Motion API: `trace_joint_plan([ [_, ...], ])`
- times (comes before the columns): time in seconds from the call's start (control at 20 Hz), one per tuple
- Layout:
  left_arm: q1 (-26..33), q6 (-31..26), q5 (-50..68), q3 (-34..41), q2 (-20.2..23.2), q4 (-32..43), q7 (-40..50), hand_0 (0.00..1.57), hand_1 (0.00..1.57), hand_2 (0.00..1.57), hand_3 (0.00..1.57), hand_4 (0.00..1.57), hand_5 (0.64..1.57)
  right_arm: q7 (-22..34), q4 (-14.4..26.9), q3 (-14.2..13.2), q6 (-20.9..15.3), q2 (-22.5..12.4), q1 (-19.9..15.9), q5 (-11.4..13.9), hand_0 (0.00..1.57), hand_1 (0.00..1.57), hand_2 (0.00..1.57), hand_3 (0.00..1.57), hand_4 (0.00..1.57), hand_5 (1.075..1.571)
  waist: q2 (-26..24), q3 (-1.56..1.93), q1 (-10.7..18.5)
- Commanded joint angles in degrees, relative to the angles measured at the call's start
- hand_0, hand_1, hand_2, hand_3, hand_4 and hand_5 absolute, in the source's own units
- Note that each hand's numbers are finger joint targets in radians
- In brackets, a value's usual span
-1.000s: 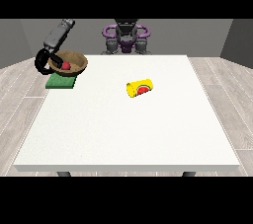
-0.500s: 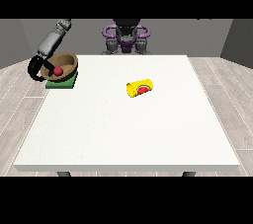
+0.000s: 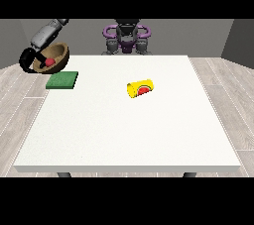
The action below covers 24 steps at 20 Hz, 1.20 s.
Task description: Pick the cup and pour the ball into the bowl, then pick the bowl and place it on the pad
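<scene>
Gripping the wooden bowl (image 3: 53, 55) by its rim, the hand at the view's left (image 3: 29, 61) holds it tilted in the air, fingers curled round the edge, with the red ball (image 3: 49, 62) inside. Just below that hand lies the green pad (image 3: 62, 80) on the white table (image 3: 129, 135), apart from the bowl; the yellow cup (image 3: 140, 89) lies on its side well off toward the table's middle

Hand at the view's left (image 3: 28, 61) raised, fingers curled, arm reaching outward
</scene>
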Motion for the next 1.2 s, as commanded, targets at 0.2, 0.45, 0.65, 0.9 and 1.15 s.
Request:
trace_joint_plan([
  [0.2,1.76,2.69,-1.76,-2.13,-2.87,-0.75,-1.69,0.00,0.00,0.00,0.00,0.00,1.531,0.94,0.45,3.72,-2.12,3.19,-0.45,3.25,1.57,1.57,1.57,1.16,1.20,1.570,-2.17,-0.01,-0.34],
  [0.45,0.63,-0.85,0.20,0.47,1.53,3.75,-1.53,0.00,0.00,0.00,0.00,0.00,1.525,0.17,1.70,2.16,-1.11,5.85,0.50,0.75,1.57,1.57,1.57,1.13,1.12,1.568,-0.79,-0.01,-2.05],
  [0.65,1.22,-1.24,1.73,2.17,3.21,0.35,-1.45,0.00,0.00,0.00,0.00,0.00,1.523,0.94,7.76,-3.62,0.59,2.96,1.04,-3.94,1.57,1.57,1.57,1.57,0.89,1.562,2.37,0.08,-0.44],
  [0.9,4.04,-0.03,2.33,1.71,0.96,-4.34,-1.31,0.00,0.00,0.00,0.00,0.00,1.516,1.79,10.07,-6.65,-2.50,-4.14,-1.16,-4.53,0.85,0.85,0.80,1.10,0.00,1.540,2.94,0.11,1.14],
  [1.15,1.86,-0.32,3.47,2.00,4.03,-1.30,1.68,0.00,0.00,0.00,0.00,0.00,1.514,3.13,8.84,-4.57,-3.67,-2.73,-2.96,-3.35,0.68,0.68,0.56,0.95,0.00,1.531,1.13,0.03,-0.79],
])
